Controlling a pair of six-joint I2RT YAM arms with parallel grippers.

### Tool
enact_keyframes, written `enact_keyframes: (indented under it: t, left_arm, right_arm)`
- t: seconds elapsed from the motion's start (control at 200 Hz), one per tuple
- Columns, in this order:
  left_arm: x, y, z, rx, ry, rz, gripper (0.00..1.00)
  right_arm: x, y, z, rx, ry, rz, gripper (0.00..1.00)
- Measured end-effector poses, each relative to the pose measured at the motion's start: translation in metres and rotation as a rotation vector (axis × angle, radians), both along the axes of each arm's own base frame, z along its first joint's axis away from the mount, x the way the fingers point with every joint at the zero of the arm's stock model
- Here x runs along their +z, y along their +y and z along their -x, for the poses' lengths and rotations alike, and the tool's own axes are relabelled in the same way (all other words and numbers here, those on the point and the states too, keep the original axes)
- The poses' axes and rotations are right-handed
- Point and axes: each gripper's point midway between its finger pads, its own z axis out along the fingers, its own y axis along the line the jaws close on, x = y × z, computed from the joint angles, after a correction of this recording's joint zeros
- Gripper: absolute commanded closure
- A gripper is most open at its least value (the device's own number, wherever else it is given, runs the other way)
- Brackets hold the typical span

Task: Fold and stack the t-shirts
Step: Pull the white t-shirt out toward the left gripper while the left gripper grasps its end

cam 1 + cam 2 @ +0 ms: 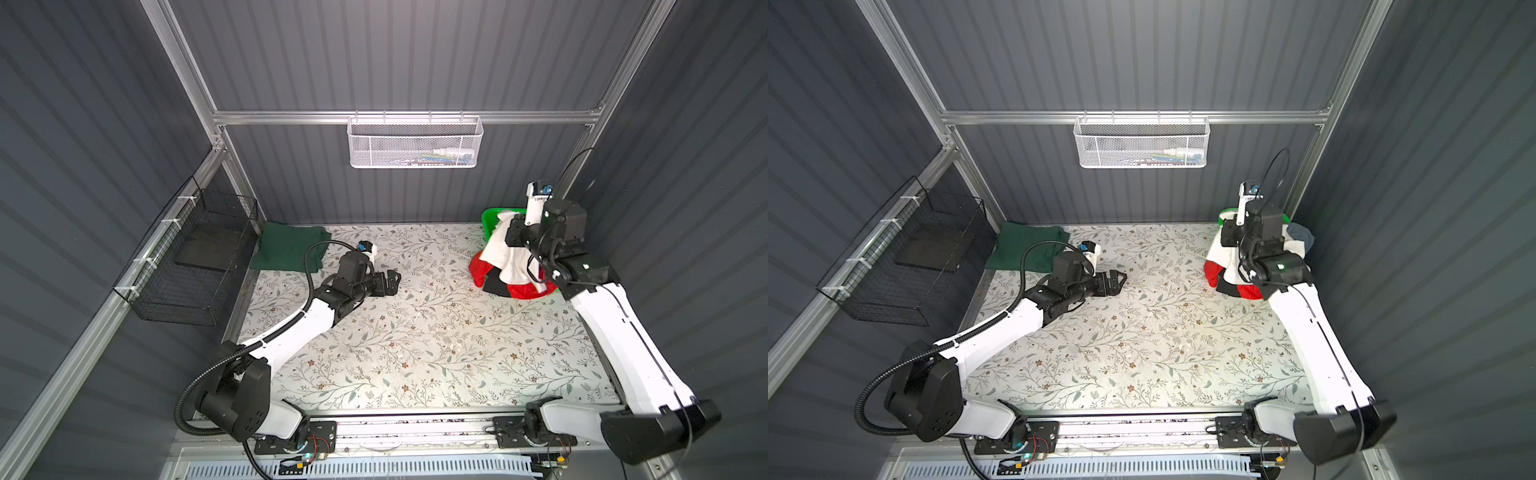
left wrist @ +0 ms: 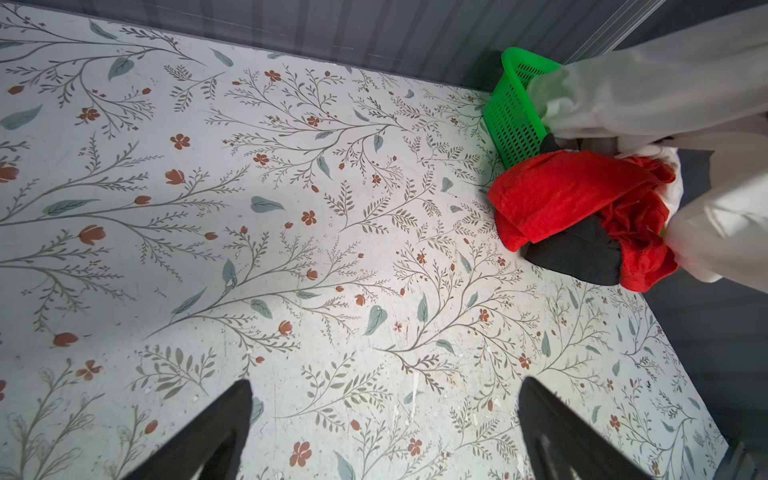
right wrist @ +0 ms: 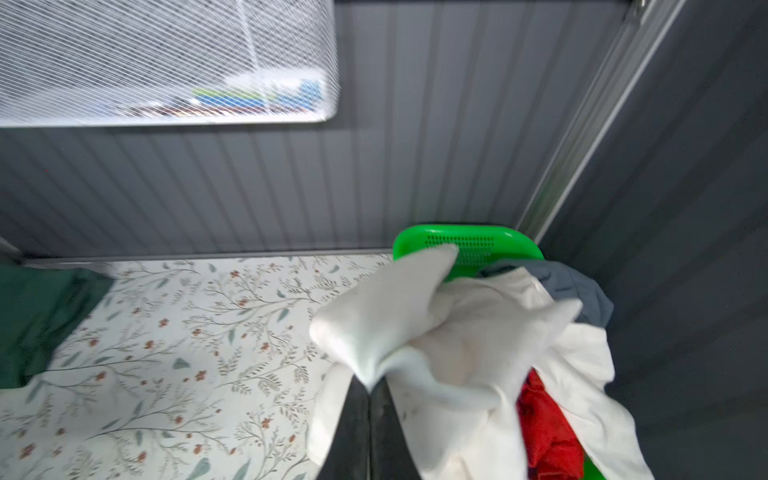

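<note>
Right wrist view: right gripper (image 3: 370, 388) closed hard on a bunched fold of the off-white t-shirt (image 3: 457, 345), held just above the green basket (image 3: 469, 245). Rest of that cloth trailing from the pinch down over the basket's mouth and onto the heap in front of it. Grey-blue t-shirt (image 3: 582, 286) tucked behind the off-white cloth, against the basket's rim. Red t-shirt (image 3: 544, 428) spilling from the basket's front onto the table (image 1: 415, 353), under the off-white one. Black t-shirt (image 2: 577, 253) wedged among the red folds, at the edge of the heap farthest from the basket. Dark green t-shirt (image 1: 286, 247), folded and lying flat, far across the table from the basket, in the opposite back corner. Left gripper (image 1: 390, 282) well apart from the basket, roughly midway between it and the dark green t-shirt, low over bare table, pointing toward the basket. Spread wide, gripping nothing. Same in the left wrist view: fingers (image 2: 224, 424) far apart, only flowered tabletop between them.
</note>
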Motion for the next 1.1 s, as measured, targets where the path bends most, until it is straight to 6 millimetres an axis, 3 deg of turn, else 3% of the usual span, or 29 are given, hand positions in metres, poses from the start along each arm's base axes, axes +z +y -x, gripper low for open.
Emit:
enact_keyframes:
  t: [0.175,0.275,0.36,0.575,0.72,0.845,0.995,1.03,1.1]
  left_arm:
    - [0.015,0.003,0.002,0.010,-0.034,0.015,0.00]
    - [0.031,0.008,0.005,0.022,-0.071,0.036,0.00]
    - [0.044,0.015,0.010,0.046,-0.104,0.049,0.00]
    - [0.064,0.041,0.026,0.124,-0.170,0.069,0.00]
    - [0.072,0.072,0.042,0.227,-0.211,0.064,0.00]
    - [0.076,0.098,0.051,0.320,-0.233,0.033,0.00]
    - [0.073,0.113,0.054,0.379,-0.229,-0.006,0.00]
    - [0.071,0.115,0.054,0.387,-0.223,-0.015,0.00]
    - [0.066,0.117,0.055,0.395,-0.212,-0.032,0.00]
  right_arm:
    - [0.051,0.031,0.065,0.176,-0.138,-0.132,1.00]
    - [0.061,0.049,0.083,0.272,-0.151,-0.202,1.00]
    - [0.054,0.074,0.085,0.356,-0.110,-0.235,1.00]
    - [-0.017,0.156,0.055,0.519,0.130,-0.257,1.00]
    - [-0.066,0.205,0.034,0.575,0.270,-0.255,1.00]
    - [-0.082,0.246,0.010,0.612,0.316,-0.283,1.00]
    - [-0.097,0.285,-0.019,0.652,0.354,-0.339,1.00]
    - [-0.101,0.293,-0.027,0.658,0.365,-0.346,0.92]
    - [-0.107,0.308,-0.042,0.664,0.374,-0.352,0.89]
